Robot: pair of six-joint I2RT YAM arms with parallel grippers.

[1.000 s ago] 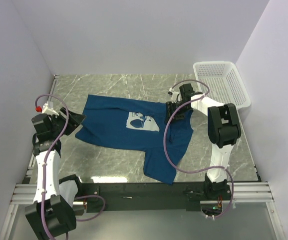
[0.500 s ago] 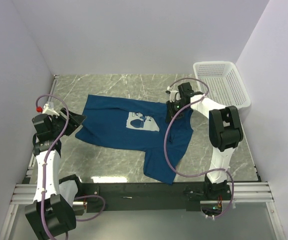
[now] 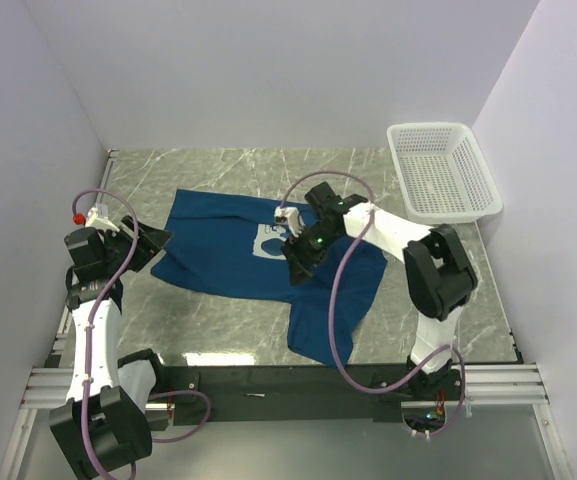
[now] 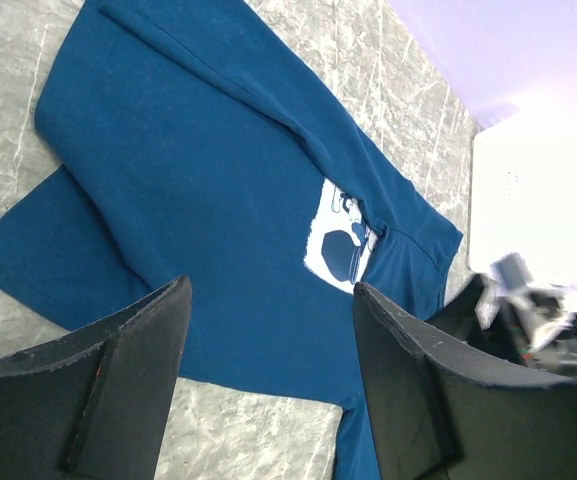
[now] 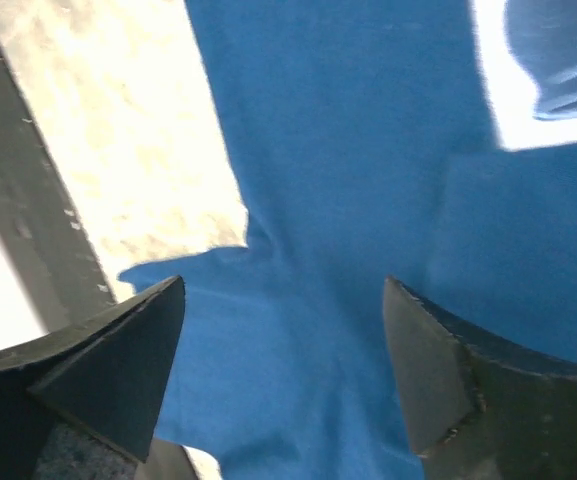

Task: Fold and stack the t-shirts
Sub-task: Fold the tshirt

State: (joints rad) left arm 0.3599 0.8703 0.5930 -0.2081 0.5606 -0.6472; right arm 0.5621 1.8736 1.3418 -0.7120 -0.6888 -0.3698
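While the desk (image 3: 218, 170) looks the same as it did a second ago, the action over it has moved. The blue t-shirt (image 3: 223, 250) lies spread across the middle of the marble, chest up, with a sleeve trailing toward the near edge. The white basket (image 3: 443, 175) sits apart from it in the far right corner.

Your right arm has made the big change. A second ago it was at the shirt's far right shoulder, on the basket side. Now it has swung inward over the chest, and the right tool (image 3: 298, 262) hangs just past the lower edge of the pale print (image 3: 268, 242).

In the right wrist view that tool (image 5: 283, 290) stands wide, with nothing but flat blue cloth between the fingers. It seems to have let go of whatever it had pinched.

In the left wrist view a flap of cloth lies doubled over the print's (image 4: 338, 245) right edge. I read that as the right side's first fold having been laid in.

Your left arm has not shifted. The left tool (image 4: 271, 290) hovers fairly wide and empty by the shirt's hem end.

The left side and the hem are not yet folded, and nothing is stacked.
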